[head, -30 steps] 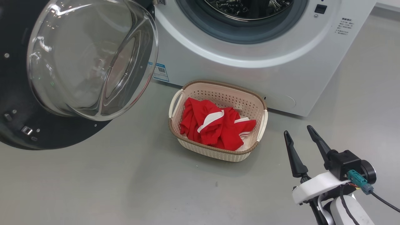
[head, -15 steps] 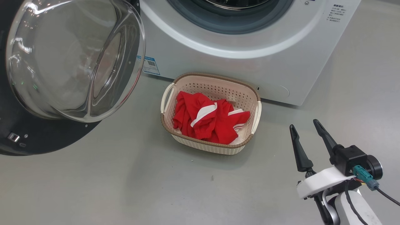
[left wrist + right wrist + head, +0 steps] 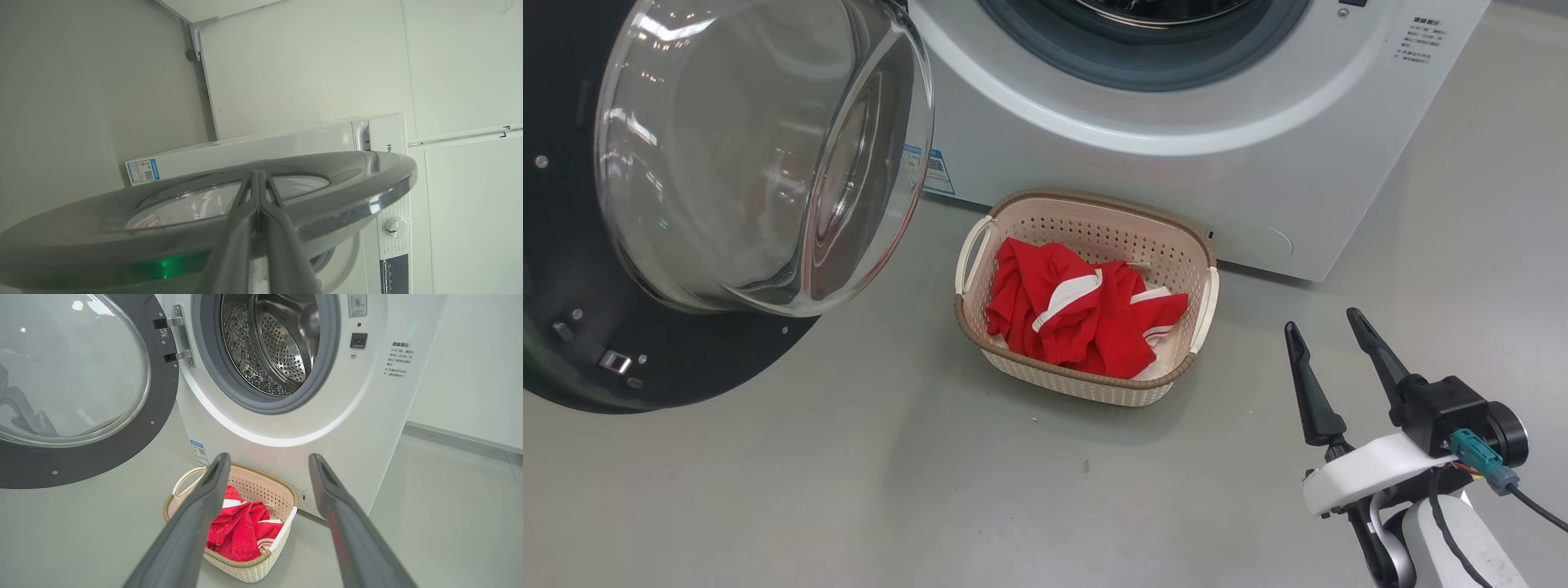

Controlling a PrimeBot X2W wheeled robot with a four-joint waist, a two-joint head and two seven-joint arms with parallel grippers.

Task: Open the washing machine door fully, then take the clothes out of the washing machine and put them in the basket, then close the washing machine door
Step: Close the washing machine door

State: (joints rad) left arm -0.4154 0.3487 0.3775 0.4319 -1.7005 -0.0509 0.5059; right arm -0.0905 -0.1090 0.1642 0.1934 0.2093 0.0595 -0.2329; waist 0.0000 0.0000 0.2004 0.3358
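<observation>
The washing machine door (image 3: 686,359) hangs open at the left, its glass bowl facing me. In the left wrist view my left gripper (image 3: 258,173) is shut, its tips against the door's (image 3: 347,179) grey outer face. The white washing machine (image 3: 1143,180) stands behind, and its steel drum (image 3: 269,339) looks empty. The red clothes (image 3: 1078,318) lie in the cream basket (image 3: 1094,214) on the floor before the machine. My right gripper (image 3: 1322,319) is open and empty, right of the basket and above the floor. The right wrist view shows the basket (image 3: 282,490) between its fingers (image 3: 196,522).
Grey floor stretches around the basket and toward me. The open door overhangs the floor left of the basket. A blue label (image 3: 935,171) sits low on the machine's front. A pale wall (image 3: 470,367) rises right of the machine.
The head camera has shifted, so the whole picture slid left and then back right. The door's bowl edge looks slightly nearer the basket. The right gripper stays open.
</observation>
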